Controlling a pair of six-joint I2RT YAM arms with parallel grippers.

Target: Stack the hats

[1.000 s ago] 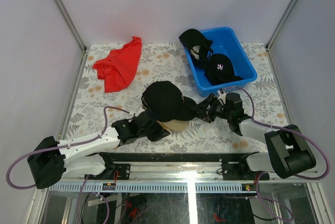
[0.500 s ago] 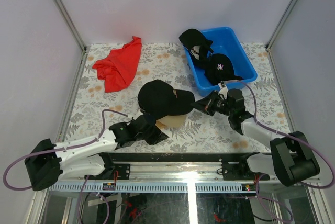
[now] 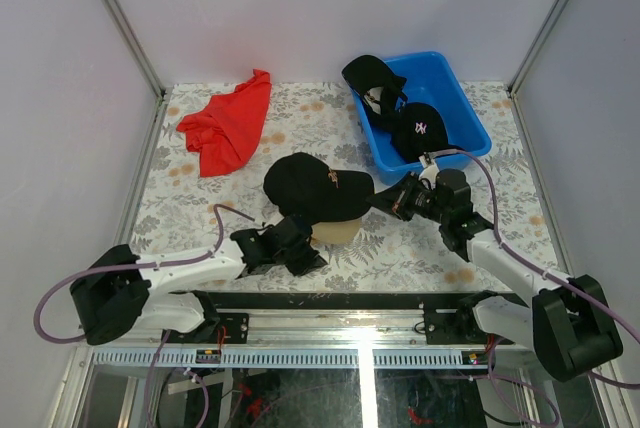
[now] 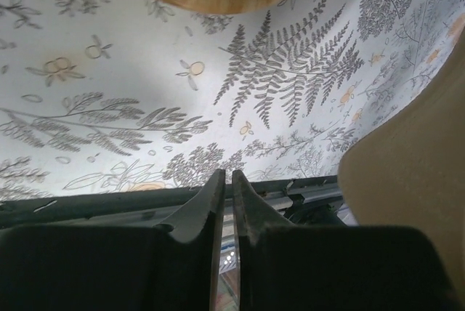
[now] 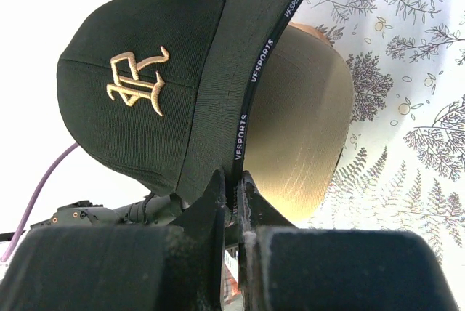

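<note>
Black cap [image 5: 145, 86], brim taped VESPORTS, pinched in my right hand [image 5: 231, 180]; left hand [image 4: 224, 177] closed, empty; blue bin [image 3: 432, 76] holds two black caps [image 3: 420, 131].

top view: we see even, diffuse overhead light, with only a soft shadow under the black cap [image 3: 315, 186].
glare: we get a bright reflection on the metal rail [image 3: 330, 355] at the near edge.
left wrist: we see the floral table [image 4: 145, 93] sharp and the left gripper [image 4: 225, 180] dark and soft; the print bows toward the edges.
right wrist: we see white blow-out upper left, crisp cap embroidery, and the right gripper [image 5: 232, 184] dark and blurred.
</note>
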